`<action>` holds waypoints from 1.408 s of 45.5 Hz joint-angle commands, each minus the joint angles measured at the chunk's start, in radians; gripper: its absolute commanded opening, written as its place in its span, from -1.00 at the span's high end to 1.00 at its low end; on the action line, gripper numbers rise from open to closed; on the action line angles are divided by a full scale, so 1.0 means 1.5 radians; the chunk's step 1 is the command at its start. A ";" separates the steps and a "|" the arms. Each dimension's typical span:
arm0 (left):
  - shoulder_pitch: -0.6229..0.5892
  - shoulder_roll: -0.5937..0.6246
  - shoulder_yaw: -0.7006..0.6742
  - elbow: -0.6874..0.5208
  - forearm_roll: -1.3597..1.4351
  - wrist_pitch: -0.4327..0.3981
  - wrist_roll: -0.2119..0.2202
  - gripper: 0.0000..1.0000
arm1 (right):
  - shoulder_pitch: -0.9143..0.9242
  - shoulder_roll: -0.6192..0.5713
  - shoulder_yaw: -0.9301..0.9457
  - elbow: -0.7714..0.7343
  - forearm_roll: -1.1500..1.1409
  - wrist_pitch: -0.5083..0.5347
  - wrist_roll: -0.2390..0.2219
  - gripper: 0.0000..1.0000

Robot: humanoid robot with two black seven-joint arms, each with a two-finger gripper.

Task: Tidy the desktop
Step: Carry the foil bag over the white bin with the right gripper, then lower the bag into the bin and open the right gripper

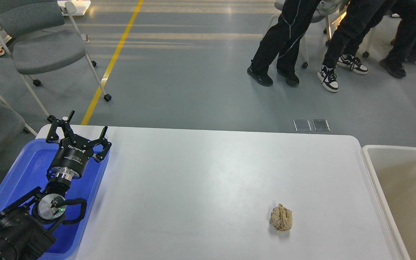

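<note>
My left gripper hangs over the far end of the blue plastic tray at the left edge of the wide white rectangular desktop. Its two black fingers are spread wide with nothing between them. My right arm is nowhere in view.

The one loose thing on the desktop is a crumpled beige paper ball, lying near me and toward the right, well apart from my left gripper and near the beige-white bin that stands just beside the desktop's right edge.

I judge the ball very light, soft and springy: it will crush under the fingers, not slip, and nothing in it can break. I would straddle its widest middle from above and close gently, since a glancing touch could roll it away.
</note>
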 commanded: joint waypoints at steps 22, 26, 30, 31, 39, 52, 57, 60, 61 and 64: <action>0.000 0.000 0.000 0.000 0.000 0.001 0.000 -1.00 | -0.174 0.237 0.048 -0.273 0.188 0.009 -0.067 1.00; 0.000 0.000 0.000 0.000 0.000 0.000 0.000 -1.00 | -0.180 0.264 0.080 -0.304 0.190 0.020 -0.080 1.00; 0.000 0.000 0.000 0.000 0.000 0.000 0.000 -1.00 | -0.182 0.280 0.130 -0.328 0.185 0.025 -0.093 1.00; 0.000 0.000 0.000 0.000 0.000 0.000 0.000 -1.00 | -0.182 0.282 0.139 -0.330 0.183 0.025 -0.096 1.00; 0.000 0.000 0.000 0.000 0.000 0.001 0.000 -1.00 | -0.182 0.295 0.183 -0.339 0.186 0.025 -0.116 1.00; 0.000 0.000 0.000 0.000 0.000 0.001 0.000 -1.00 | -0.190 0.336 0.192 -0.387 0.179 0.025 -0.123 1.00; 0.000 0.000 0.000 0.000 0.000 0.001 0.000 -1.00 | -0.192 0.336 0.192 -0.388 0.178 0.025 -0.122 1.00; 0.000 0.000 0.000 0.000 0.000 0.001 0.000 -1.00 | -0.194 0.336 0.193 -0.388 0.178 0.025 -0.123 1.00; 0.000 0.000 0.000 0.000 0.000 0.001 0.000 -1.00 | -0.194 0.336 0.193 -0.388 0.178 0.025 -0.123 1.00; 0.000 0.000 0.000 0.000 0.000 0.001 0.000 -1.00 | -0.194 0.336 0.193 -0.388 0.178 0.024 -0.121 1.00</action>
